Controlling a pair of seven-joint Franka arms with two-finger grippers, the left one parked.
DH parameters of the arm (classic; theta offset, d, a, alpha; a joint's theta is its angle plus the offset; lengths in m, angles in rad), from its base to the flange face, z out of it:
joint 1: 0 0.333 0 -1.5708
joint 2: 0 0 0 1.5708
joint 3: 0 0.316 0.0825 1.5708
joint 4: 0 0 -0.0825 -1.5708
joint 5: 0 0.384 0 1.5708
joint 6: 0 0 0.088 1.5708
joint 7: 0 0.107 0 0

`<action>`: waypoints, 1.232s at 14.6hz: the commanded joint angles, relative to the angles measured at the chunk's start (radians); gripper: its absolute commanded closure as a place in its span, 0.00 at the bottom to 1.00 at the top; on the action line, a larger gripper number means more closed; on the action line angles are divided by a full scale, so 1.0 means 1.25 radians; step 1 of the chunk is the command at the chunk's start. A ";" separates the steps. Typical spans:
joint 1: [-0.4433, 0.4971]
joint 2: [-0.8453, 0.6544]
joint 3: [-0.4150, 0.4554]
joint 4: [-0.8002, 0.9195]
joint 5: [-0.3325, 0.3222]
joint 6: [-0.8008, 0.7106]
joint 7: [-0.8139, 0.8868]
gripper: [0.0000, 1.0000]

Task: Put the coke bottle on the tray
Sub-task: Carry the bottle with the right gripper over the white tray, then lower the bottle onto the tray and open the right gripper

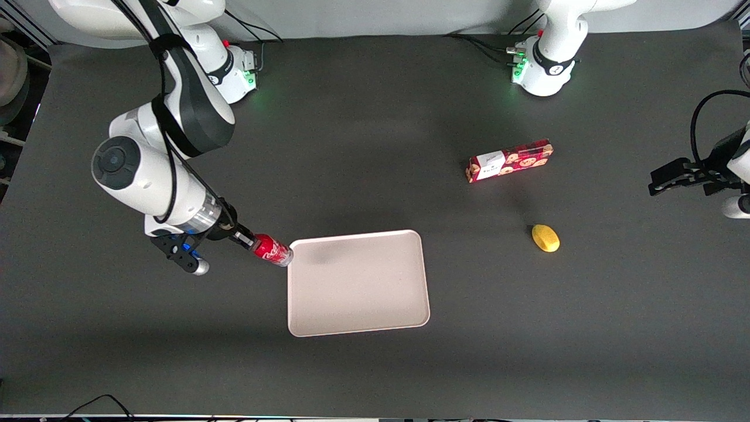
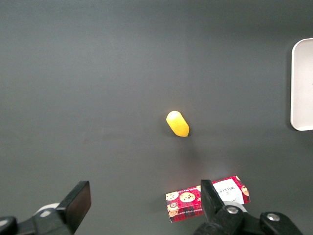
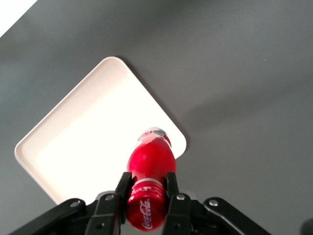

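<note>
The gripper (image 1: pixel 251 240) hangs just off the tray's (image 1: pixel 357 293) corner on the working arm's side, its two fingers (image 3: pixel 171 188) closed on the coke bottle (image 1: pixel 272 249) at the neck, close under the cap. The bottle is carried above the table, tilted, with its silvery base reaching over that corner's rim; it is not set down yet.

It looks a small, stiff bottle, probably light, with a smooth rounded skin that I'd expect to be slippery. Held so near the cap, the long body could swing or twist between the fingers, so a slow carry seems wise. Slim as it is, it may well tip or roll once let go on the flat tray, whose rim is only low.

Nothing lies on the tray. The cookie box (image 1: pixel 508 160) and a small yellow thing (image 1: pixel 545 238) sit on the dark table (image 1: pixel 375 369) toward the parked arm's end, well apart from the tray, the box farther from the front camera. Neither stands in the way
</note>
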 commanded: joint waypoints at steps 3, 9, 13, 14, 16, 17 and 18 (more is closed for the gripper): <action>0.041 0.101 -0.003 0.059 -0.104 0.044 0.166 1.00; 0.043 0.182 -0.003 0.112 -0.108 0.102 0.205 1.00; 0.059 0.222 -0.004 0.114 -0.124 0.164 0.251 1.00; 0.062 0.230 -0.004 0.114 -0.137 0.165 0.260 1.00; 0.064 0.230 -0.004 0.115 -0.149 0.165 0.261 1.00; 0.064 0.231 -0.004 0.115 -0.151 0.165 0.260 1.00; 0.064 0.231 -0.004 0.115 -0.160 0.165 0.259 1.00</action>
